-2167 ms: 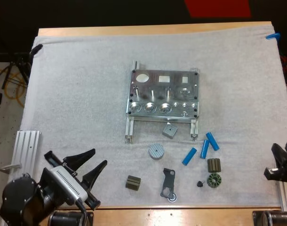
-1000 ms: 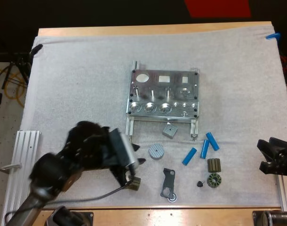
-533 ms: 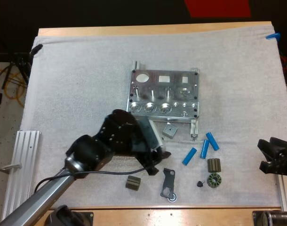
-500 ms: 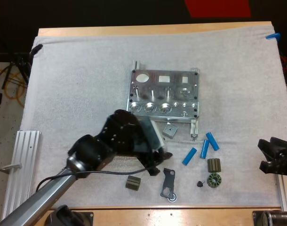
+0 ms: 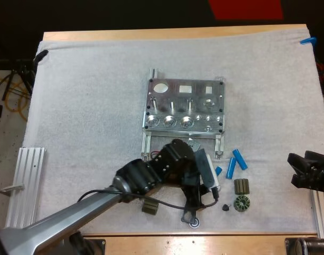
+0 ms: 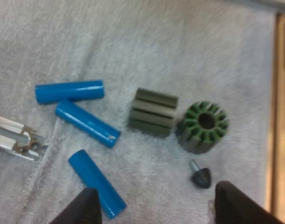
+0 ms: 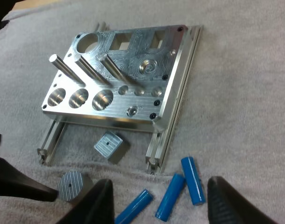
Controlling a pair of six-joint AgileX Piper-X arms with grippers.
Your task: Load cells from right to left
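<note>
Left wrist view: the left jaws are held wide above three bright blue cylindrical cells (image 6: 88, 124) lying on the white mat (image 6: 133, 42), so a pickup approach is judged in hand, and closing around one is required.

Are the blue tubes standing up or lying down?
Lying down. All three bright blue cylinders rest flat on the white mat, outside the silver metal fixture.

L gripper (image 5: 204, 197) beside blue cylinders (image 5: 231, 167), near fixture (image 5: 184, 106).
</note>
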